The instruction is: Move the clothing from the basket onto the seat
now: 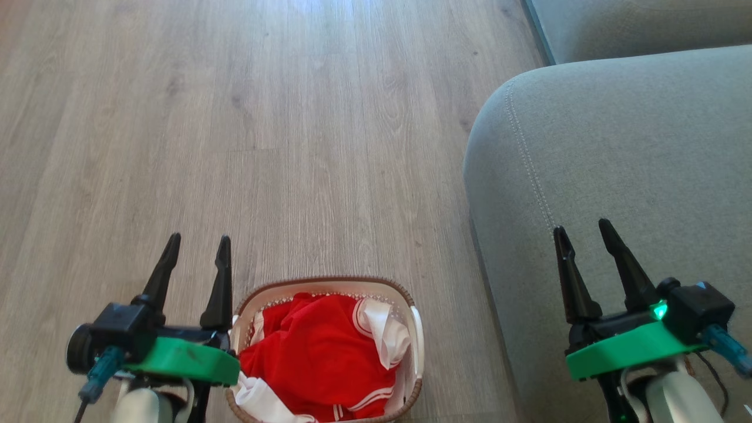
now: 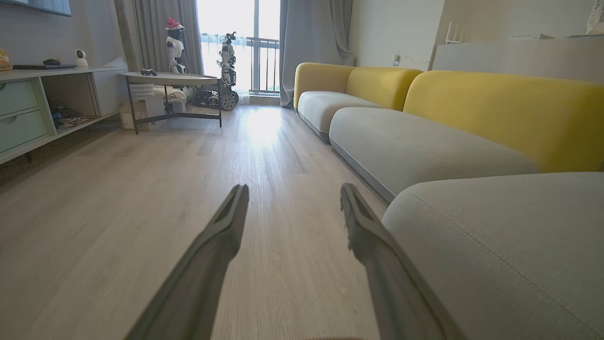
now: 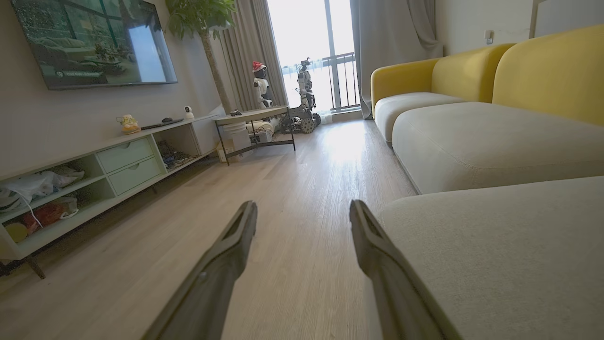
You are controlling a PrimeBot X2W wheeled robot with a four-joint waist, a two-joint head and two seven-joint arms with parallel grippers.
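Clothing (image 1: 317, 358): we see red garments with white trim heaped loosely in the basket, with white folds at the right side and at the lower left.
Basket (image 1: 329, 283): oval and white with a brown rim, it stands on the floor at the bottom of our head view, between our two grippers.
Seat (image 1: 617, 164): the grey-green cushion lies to the right of the basket, a narrow strip of floor between them, with its rounded corner and stitched seam in plain sight.
Left gripper (image 1: 198, 242): our fingers are spread wide and empty, just beside the basket's left rim, pointing forward over the floor.
Right gripper (image 1: 581, 226): our fingers are spread wide and empty, over the near part of the seat.
Floor (image 1: 264, 117): pale wood planks.
Room beyond: our wrist views show yellow backrests (image 2: 495, 108) behind the cushions, a low table (image 2: 170, 79) near the window, and a shelf unit (image 3: 118, 160) under a television (image 3: 94, 42).
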